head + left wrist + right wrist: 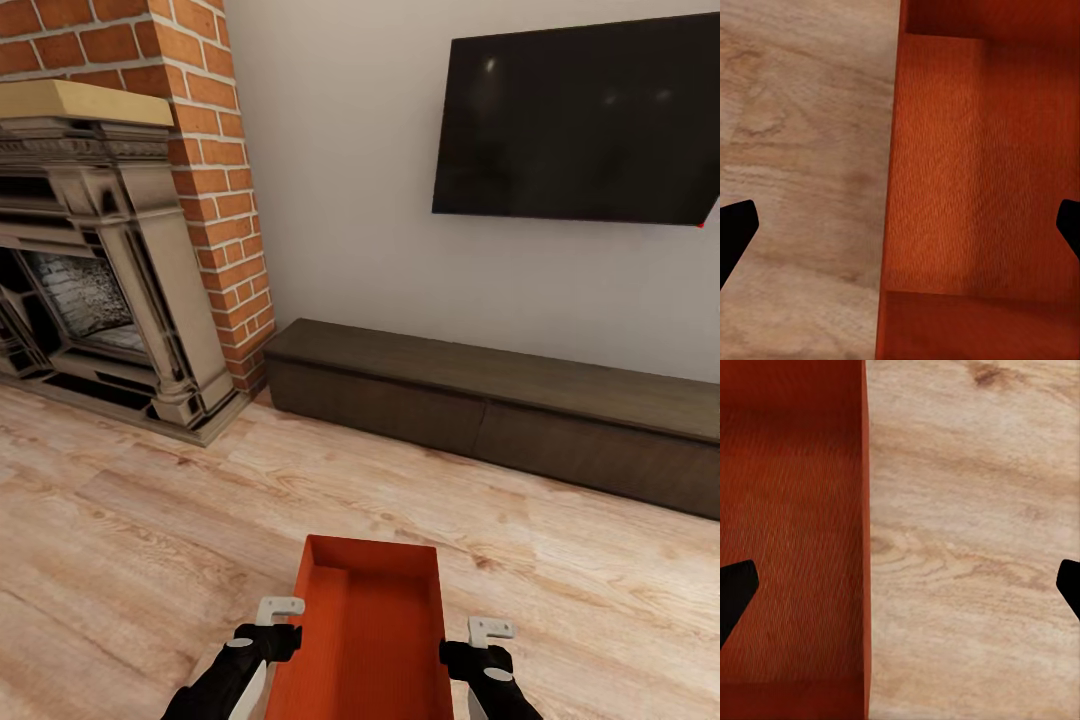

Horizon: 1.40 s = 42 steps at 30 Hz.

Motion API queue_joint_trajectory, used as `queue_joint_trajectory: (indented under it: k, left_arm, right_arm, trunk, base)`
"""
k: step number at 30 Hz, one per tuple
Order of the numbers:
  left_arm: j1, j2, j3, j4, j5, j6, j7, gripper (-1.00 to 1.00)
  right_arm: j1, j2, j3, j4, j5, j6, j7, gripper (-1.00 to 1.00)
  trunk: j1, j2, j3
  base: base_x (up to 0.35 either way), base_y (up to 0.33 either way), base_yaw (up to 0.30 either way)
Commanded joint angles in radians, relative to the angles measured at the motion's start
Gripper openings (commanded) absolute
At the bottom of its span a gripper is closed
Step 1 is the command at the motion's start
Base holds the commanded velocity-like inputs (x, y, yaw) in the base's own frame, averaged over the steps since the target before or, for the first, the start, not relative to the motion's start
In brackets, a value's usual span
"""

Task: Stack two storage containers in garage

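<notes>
Wood plank floor (150,520), unlabelled orange storage container (365,630)

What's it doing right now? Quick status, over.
Left gripper and right gripper open, one astride each long wall of the storage container. Container between both arms over the wood floor. TV cabinet ahead, apart from it.

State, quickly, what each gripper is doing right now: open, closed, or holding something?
Left gripper: open, straddling the storage container's side wall.
Right gripper: open, straddling the opposite wall.
</notes>
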<state>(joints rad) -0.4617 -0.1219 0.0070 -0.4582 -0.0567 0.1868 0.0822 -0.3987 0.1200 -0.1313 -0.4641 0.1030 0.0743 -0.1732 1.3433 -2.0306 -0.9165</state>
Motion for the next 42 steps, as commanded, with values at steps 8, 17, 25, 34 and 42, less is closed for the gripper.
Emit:
queue_joint_trajectory:
  k: [8,17,25,34,42]
  left_arm:
    - [0.000,-0.001,0.000,-0.002,-0.006,0.008,0.001,1.00]
    - [0.000,0.001,-0.001,-0.001,-0.006,0.008,0.001,1.00]
    - [0.000,0.001,-0.001,0.000,-0.006,0.008,0.002,1.00]
    - [0.000,0.001,-0.001,0.000,-0.006,0.008,0.002,1.00]
    - [0.000,0.002,-0.001,0.000,-0.006,0.008,0.002,1.00]
  right_arm:
    - [0.000,0.001,-0.005,-0.002,0.010,0.007,0.000,1.00]
    - [0.000,0.001,-0.005,-0.002,0.010,0.007,0.001,1.00]
    - [0.000,0.001,-0.005,-0.002,0.010,0.008,0.000,1.00]
    - [0.000,0.001,-0.005,-0.002,0.010,0.007,0.000,1.00]
    - [0.000,0.001,-0.005,-0.003,0.010,0.007,0.000,1.00]
  trunk:
    - [0.011,-0.021,-0.010]
    - [0.046,-0.084,-0.038]
    - [0.077,-0.140,-0.065]
    - [0.111,-0.203,-0.107]
    - [0.142,-0.259,-0.135]
  base:
    - [0.000,0.000,0.000]
    - [0.000,0.000,0.000]
    - [0.000,0.000,0.000]
    - [0.000,0.000,0.000]
    - [0.000,0.000,0.000]
